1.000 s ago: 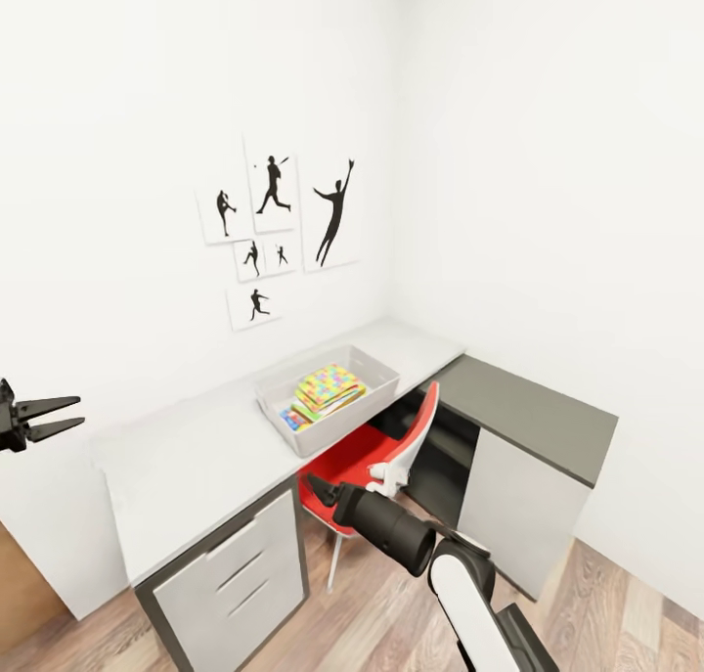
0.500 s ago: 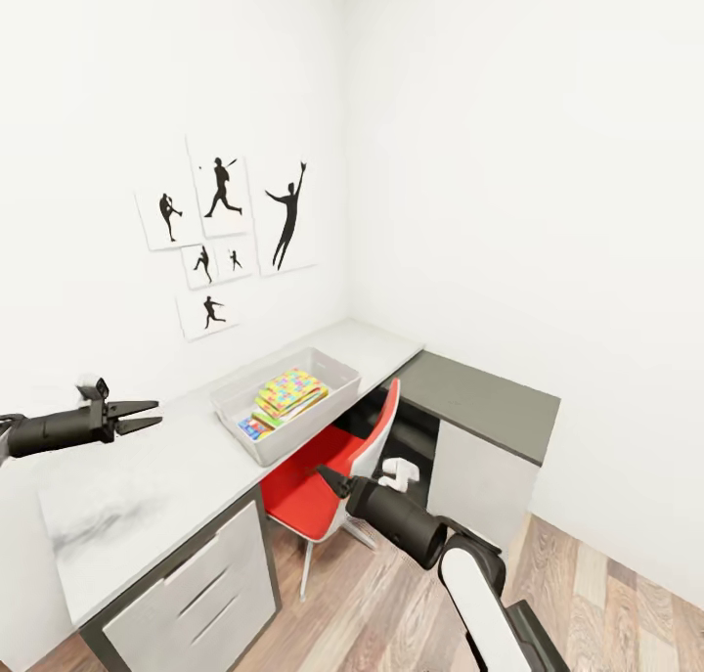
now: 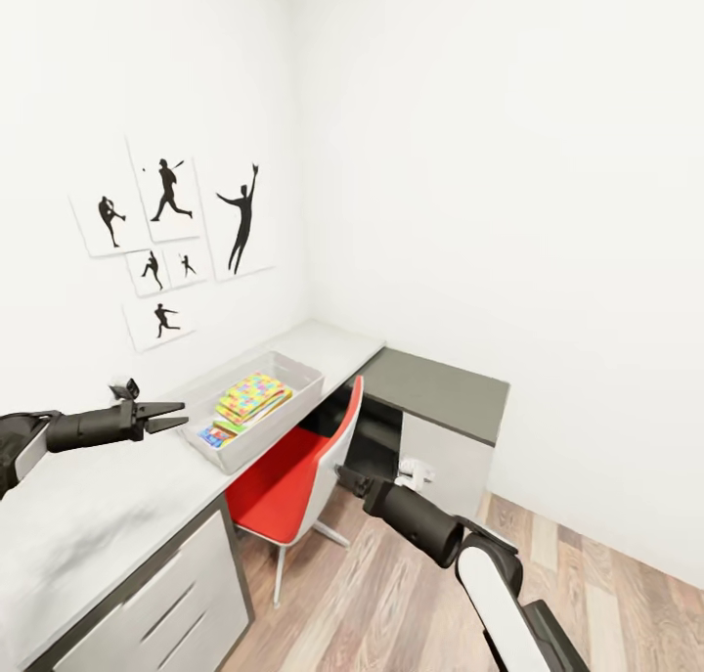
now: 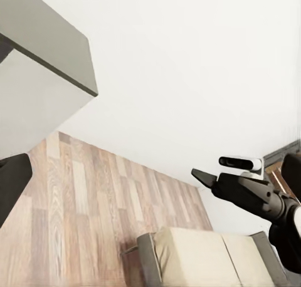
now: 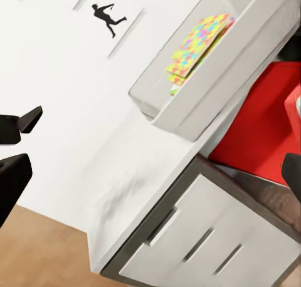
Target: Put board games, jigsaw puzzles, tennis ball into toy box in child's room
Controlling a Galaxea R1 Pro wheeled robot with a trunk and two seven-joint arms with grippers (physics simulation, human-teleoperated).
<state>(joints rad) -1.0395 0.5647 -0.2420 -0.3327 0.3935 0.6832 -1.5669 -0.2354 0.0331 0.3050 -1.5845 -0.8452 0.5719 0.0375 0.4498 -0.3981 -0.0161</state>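
One toy box, six pictures

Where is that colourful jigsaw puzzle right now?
In the head view the jigsaw puzzle lies inside the toy box on the table, just behind the red chair.

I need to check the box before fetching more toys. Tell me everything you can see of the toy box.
The toy box is a wide, shallow light-grey tray, plastic-looking, with sloping walls and a rounded rim. It sits flat on the pale top of the table, close to the front edge, just above the red chair. Inside, a jigsaw puzzle of yellow, pink, blue and green lies tilted on top of other flat colourful items; a blue one shows at the near end. The left pincer hangs beside it, not touching.
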